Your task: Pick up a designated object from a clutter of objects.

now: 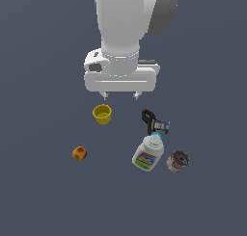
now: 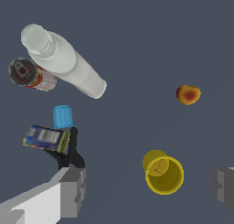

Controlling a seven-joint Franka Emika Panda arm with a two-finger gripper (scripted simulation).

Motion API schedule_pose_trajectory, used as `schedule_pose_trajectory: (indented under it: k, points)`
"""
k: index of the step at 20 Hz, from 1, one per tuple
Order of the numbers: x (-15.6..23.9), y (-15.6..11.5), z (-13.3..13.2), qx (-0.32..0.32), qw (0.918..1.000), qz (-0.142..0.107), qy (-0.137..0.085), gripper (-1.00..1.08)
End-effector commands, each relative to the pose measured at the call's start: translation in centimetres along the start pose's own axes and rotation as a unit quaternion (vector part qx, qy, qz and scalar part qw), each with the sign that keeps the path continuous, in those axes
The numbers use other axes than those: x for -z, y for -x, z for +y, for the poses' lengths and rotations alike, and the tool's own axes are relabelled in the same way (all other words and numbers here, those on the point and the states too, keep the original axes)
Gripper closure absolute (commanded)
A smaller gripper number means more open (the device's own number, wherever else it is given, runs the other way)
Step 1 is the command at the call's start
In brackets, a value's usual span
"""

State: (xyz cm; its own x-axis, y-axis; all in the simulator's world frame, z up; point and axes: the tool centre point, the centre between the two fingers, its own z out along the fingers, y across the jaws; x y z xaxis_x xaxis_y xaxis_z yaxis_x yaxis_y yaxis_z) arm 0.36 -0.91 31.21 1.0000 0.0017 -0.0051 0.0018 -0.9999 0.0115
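target: blue cup [image 2: 62, 116], wedged between bottle [image 2: 68, 63], box [image 2: 46, 138] and clamp [image 2: 71, 155]; nearly hidden in the exterior view
claw [image 1: 120, 95]: spread, empty, hovering above the counter [image 1: 43, 191], nearer the yellow cup [image 1: 102, 114] than the target
risk 1: descent here likely grabs the yellow cup
risk 2: tight gap, so a finger [image 2: 73, 191] may clip the clamp or box and shove the blue cup
risk 3: bottle may tip onto it
clear: can [image 2: 28, 74], fruit [image 2: 188, 94]
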Motion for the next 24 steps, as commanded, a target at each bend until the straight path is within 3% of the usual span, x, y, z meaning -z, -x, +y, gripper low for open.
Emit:
schedule_pose_trajectory:
  k: [1, 14, 24]
  points:
    - [0.0, 0.0, 0.0, 0.0, 1.0, 0.0, 0.0, -0.92]
    - [0.9, 0.0, 0.0, -0.014, 0.9998, 0.009, -0.014, -0.92]
    - [-3.1, -1.5, -2.8, 0.002, 0.9999, 0.007, -0.007, -0.92]
